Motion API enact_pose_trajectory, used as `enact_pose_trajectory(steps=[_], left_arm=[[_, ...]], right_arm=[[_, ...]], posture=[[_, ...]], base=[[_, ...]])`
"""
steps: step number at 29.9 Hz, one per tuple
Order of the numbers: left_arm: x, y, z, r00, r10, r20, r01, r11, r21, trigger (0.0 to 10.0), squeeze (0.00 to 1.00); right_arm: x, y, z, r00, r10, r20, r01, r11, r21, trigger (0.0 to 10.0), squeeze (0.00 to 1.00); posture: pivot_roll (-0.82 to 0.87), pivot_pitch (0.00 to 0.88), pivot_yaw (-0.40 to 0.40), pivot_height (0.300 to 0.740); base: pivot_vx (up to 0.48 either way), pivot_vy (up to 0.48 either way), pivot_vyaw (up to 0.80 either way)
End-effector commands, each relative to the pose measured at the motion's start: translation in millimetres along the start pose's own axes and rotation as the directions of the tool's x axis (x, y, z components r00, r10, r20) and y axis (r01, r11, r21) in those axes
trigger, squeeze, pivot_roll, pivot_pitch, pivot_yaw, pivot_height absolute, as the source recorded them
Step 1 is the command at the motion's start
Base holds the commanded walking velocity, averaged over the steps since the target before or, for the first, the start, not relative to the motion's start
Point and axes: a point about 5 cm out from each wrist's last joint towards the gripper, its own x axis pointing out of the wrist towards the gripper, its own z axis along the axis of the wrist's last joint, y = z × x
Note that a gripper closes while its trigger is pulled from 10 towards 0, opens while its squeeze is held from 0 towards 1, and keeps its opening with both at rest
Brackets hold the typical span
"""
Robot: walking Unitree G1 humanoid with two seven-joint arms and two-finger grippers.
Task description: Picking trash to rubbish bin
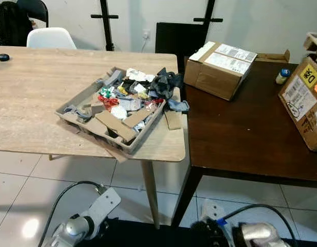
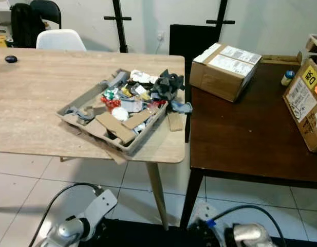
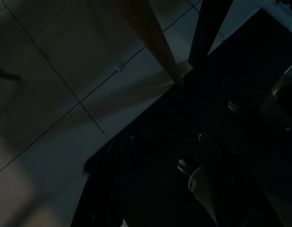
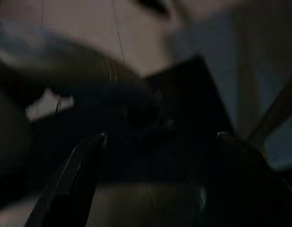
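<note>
We stand before two tables set edge to edge: a light wooden table (image 1: pixel 40 103) on our left and a dark wooden table (image 1: pixel 245 134) on our right. The trash lies in a grey cardboard tray (image 1: pixel 113 110) at the light table's near right corner, its near corner just overhanging the edge. The tray holds cardboard strips (image 1: pixel 117 126), crumpled wrappers (image 1: pixel 119 98) and a dark grey rag (image 1: pixel 166 82) at its far right corner; one loose cardboard piece (image 1: pixel 173 120) rests on the tabletop just beside the tray.

We judge the task to be at its opening step: approach not yet made, nothing yet lifted. Both arms hang low below table height. The right gripper (image 4: pixel 155 156) has its fingers spread well apart over the floor; of the left gripper (image 3: pixel 160 189), too dark to read, we cannot tell the jaw state. The next move calls for raising an arm over the near edge to one piece of trash, and for locating the rubbish bin.

On the dark table sit a taped cardboard box (image 1: pixel 220 69) near the far left corner, a larger labelled box (image 1: pixel 304 100) at the right edge, and a small bottle (image 1: pixel 282 76) between them. A white chair (image 1: pixel 50 38) stands behind the light table, and a small black object (image 1: pixel 3 57) rests near its far left edge. The table legs (image 1: pixel 150 193) stand directly ahead of the lowered arms.
</note>
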Motion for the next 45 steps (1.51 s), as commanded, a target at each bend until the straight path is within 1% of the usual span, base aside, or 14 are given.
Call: enact_pose_trajectory(steps=[1, 7, 10, 11, 15, 18, 19, 22, 25, 27, 29, 39, 43, 45], left_arm=[[-1.5, -0.9, -5.0, 1.0, -0.002, -0.017, 0.002, 1.0, -0.008, 10.0, 0.0], [-2.4, -0.8, -5.2, 1.0, 0.001, -0.015, -0.001, 1.0, -0.009, 10.0, 0.0], [-2.4, -0.8, -5.2, 1.0, 0.001, -0.014, -0.001, 1.0, -0.008, 10.0, 0.0], [-2.5, -0.3, -4.8, 1.0, 0.0, -0.013, 0.0, 1.0, -0.005, 10.0, 0.0], [-2.6, 0.1, -4.4, 1.0, -0.002, -0.012, 0.002, 1.0, -0.002, 10.0, 0.0], [-2.5, 1.2, -3.0, 1.0, -0.001, -0.008, 0.001, 1.0, 0.002, 10.0, 0.0], [-2.5, 1.2, -3.0, 1.0, -0.001, -0.008, 0.001, 1.0, 0.002, 10.0, 0.0], [-2.8, 4.7, 1.3, 0.999, 0.024, 0.023, -0.024, 1.0, 0.002, 10.0, 0.0], [-3.7, 15.0, 17.7, 0.986, 0.1, 0.134, -0.093, 0.994, -0.06, 10.0, 0.0], [-3.9, 16.2, 22.3, 0.982, 0.1, 0.161, -0.09, 0.993, -0.071, 10.0, 0.0], [-4.3, 9.8, 37.9, 0.969, 0.005, 0.246, 0.01, 0.998, -0.057, 10.0, 0.0], [-19.0, -5.1, 107.0, 0.848, -0.321, 0.421, 0.335, 0.941, 0.044, 10.0, 0.0], [-27.7, -1.0, 135.1, 0.8, -0.34, 0.494, 0.348, 0.934, 0.079, 10.0, 0.0], [-35.8, 8.2, 163.1, 0.756, -0.307, 0.579, 0.306, 0.946, 0.102, 10.0, 0.0]], right_arm=[[4.0, 2.2, 19.2, 0.996, 0.024, 0.083, -0.023, 1.0, -0.019, 10.0, 0.0], [9.0, 23.8, 74.2, 0.949, 0.179, 0.258, -0.169, 0.984, -0.062, 10.0, 0.0], [8.6, 26.3, 79.8, 0.943, 0.197, 0.27, -0.184, 0.98, -0.073, 10.0, 0.0], [4.8, 30.4, 102.1, 0.907, 0.236, 0.348, -0.212, 0.971, -0.108, 10.0, 0.0], [-2.1, 29.9, 126.9, 0.852, 0.251, 0.459, -0.223, 0.968, -0.115, 10.0, 0.0], [-19.3, 27.0, 159.6, 0.749, 0.259, 0.61, -0.236, 0.964, -0.119, 10.0, 0.0], [-19.3, 27.0, 159.6, 0.749, 0.259, 0.61, -0.236, 0.964, -0.119, 10.0, 0.0], [-38.1, 13.6, 187.0, 0.649, 0.177, 0.74, -0.163, 0.982, -0.092, 10.0, 0.0], [-42.7, -21.0, 198.8, 0.618, -0.092, 0.781, 0.077, 0.995, 0.056, 10.0, 0.0], [-42.2, -31.6, 198.1, 0.621, -0.181, 0.762, 0.158, 0.982, 0.104, 10.0, 0.0], [-41.4, -59.4, 190.4, 0.607, -0.399, 0.687, 0.319, 0.914, 0.25, 10.0, 0.0], [-39.8, -87.3, 188.0, 0.523, -0.58, 0.624, 0.443, 0.811, 0.382, 10.0, 0.0], [-35.5, -90.2, 188.4, 0.513, -0.598, 0.616, 0.456, 0.798, 0.394, 10.0, 0.0], [-31.7, -90.8, 187.3, 0.514, -0.602, 0.611, 0.461, 0.794, 0.395, 10.0, 0.0]], posture=[[0.1, 0.082, -0.008, 0.74], [0.1, 0.077, -0.011, 0.74], [0.1, 0.077, -0.011, 0.74], [0.1, 0.078, -0.008, 0.74], [0.1, 0.077, -0.007, 0.74], [0.1, 0.077, -0.009, 0.74], [0.1, 0.077, -0.009, 0.74], [0.1, 0.078, -0.009, 0.74], [0.09, 0.081, -0.012, 0.74], [0.09, 0.083, -0.013, 0.74], [0.1, 0.086, -0.016, 0.74], [0.11, 0.093, -0.022, 0.74], [0.11, 0.095, -0.021, 0.74], [0.11, 0.096, -0.02, 0.74]], base=[[0.0, 0.0, 0.0], [0.0, 0.0, 0.0], [0.0, 0.0, 0.0], [0.0, 0.0, 0.0], [0.0, 0.0, 0.0], [0.0, 0.0, 0.0], [0.0, 0.0, 0.0], [0.0, 0.0, 0.0], [0.0, 0.0, 0.0], [0.0, 0.0, 0.0], [0.0, 0.0, 0.0], [0.0, 0.0, 0.0], [0.0, 0.0, 0.0], [0.0, 0.0, 0.0]])
